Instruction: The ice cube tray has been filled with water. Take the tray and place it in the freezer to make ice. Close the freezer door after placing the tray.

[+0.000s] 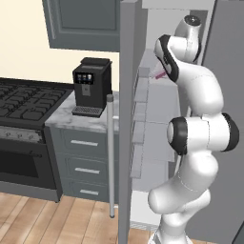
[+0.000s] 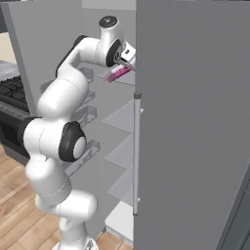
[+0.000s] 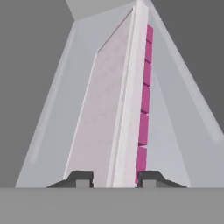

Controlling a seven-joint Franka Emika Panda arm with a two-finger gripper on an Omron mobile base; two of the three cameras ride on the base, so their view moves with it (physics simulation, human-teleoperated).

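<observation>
My pincer (image 3: pixel 114 178) is clamped on the near end of the ice cube tray (image 3: pixel 109 118), one dark tip on either side of it, deep in the upper part of the freezer (image 1: pixel 164 114). Seen along my hand, the tray runs straight away from the tips, long axis pointing at the back wall, pale top to one side and pink cells (image 3: pixel 144 100) to the other. From the right base view the tray (image 2: pixel 117 73) shows as a pink sliver sticking out just past my wrist at the level of an upper shelf (image 2: pixel 123 77); whether it already rests on that shelf or hangs just above it I cannot tell. The move ahead, as I judge it, depends on that gap: the tray must lie flat on the shelf before I let go. The freezer door (image 1: pixel 127 119) stands wide open to my left, its silver bar handle (image 1: pixel 110 155) towards the coffee machine (image 1: pixel 92 86) on the counter (image 1: pixel 81 119).
</observation>
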